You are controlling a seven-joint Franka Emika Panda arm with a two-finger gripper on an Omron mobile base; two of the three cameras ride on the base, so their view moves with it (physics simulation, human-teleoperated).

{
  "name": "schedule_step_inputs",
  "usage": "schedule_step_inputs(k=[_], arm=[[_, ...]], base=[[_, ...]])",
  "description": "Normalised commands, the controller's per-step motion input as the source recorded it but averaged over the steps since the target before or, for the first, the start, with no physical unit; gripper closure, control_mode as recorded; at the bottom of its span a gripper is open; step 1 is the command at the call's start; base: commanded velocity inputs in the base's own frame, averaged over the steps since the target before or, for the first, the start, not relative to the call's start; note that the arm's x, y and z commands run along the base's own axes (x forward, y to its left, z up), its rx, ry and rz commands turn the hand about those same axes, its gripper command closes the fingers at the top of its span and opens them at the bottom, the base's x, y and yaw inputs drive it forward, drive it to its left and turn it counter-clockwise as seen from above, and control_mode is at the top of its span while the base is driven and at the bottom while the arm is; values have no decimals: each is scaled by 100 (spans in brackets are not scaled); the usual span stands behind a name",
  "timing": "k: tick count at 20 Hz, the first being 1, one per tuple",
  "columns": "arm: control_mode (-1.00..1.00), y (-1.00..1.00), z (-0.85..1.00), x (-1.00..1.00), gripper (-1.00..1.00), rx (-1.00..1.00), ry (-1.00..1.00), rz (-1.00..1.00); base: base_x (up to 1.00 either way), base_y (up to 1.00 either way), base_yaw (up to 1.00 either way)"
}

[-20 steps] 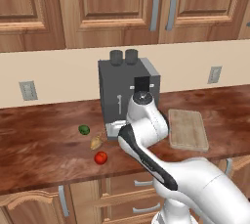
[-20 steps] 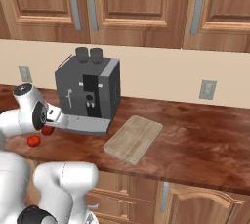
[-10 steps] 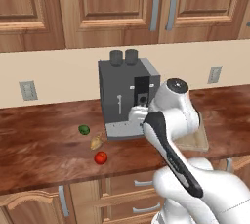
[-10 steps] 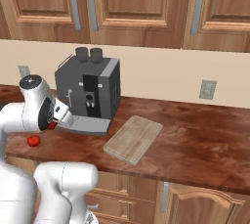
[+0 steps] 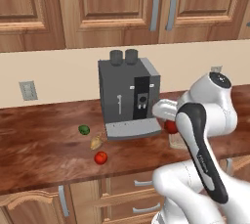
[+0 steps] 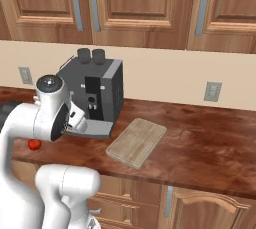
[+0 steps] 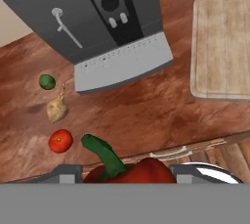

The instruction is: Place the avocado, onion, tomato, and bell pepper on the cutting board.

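My gripper point(image 7: 127, 175) is shut on the red bell pepper point(image 7: 132, 169), whose green stem sticks up between the fingers. In the left base view the bell pepper point(image 5: 171, 126) hangs in the gripper point(image 5: 168, 122) just right of the coffee machine's tray, above the counter. The pale wooden cutting board point(image 7: 222, 47) lies bare to the right; the cutting board point(image 6: 136, 142) is flat on the counter. Left of the machine lie the green avocado point(image 5: 84, 129), the tan onion point(image 5: 96, 142) and the round red tomato point(image 5: 100, 158). The hand view has the avocado point(image 7: 47, 81), onion point(image 7: 57, 109) and tomato point(image 7: 60, 141) at lower left.
A dark grey coffee machine point(image 5: 128, 96) stands at the back of the counter between the vegetables and the board, its tray point(image 7: 124, 64) jutting forward. The counter's front edge point(image 7: 195, 145) runs close below the gripper. Wall cabinets hang overhead.
The arm has swung right, carrying the bell pepper from over the other vegetables, past the coffee machine's front, toward the cutting board. The grip is unchanged.
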Motion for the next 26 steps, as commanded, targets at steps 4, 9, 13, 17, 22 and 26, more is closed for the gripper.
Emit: schedule_step_inputs(k=[4,9,13,17,22,26], arm=[[-100,-34,53,-24,100,1,0,0],[-100,-33,46,-4,100,0,0,0],[-100,-45,2,0,100,0,0,0],[-100,-54,0,2,100,0,2,0],[-100,-34,0,25,100,0,3,0],[-100,-22,0,51,100,0,9,0]], base=[[0,0,0],[0,0,0],[0,0,0],[0,0,0],[0,0,0],[0,0,0]])
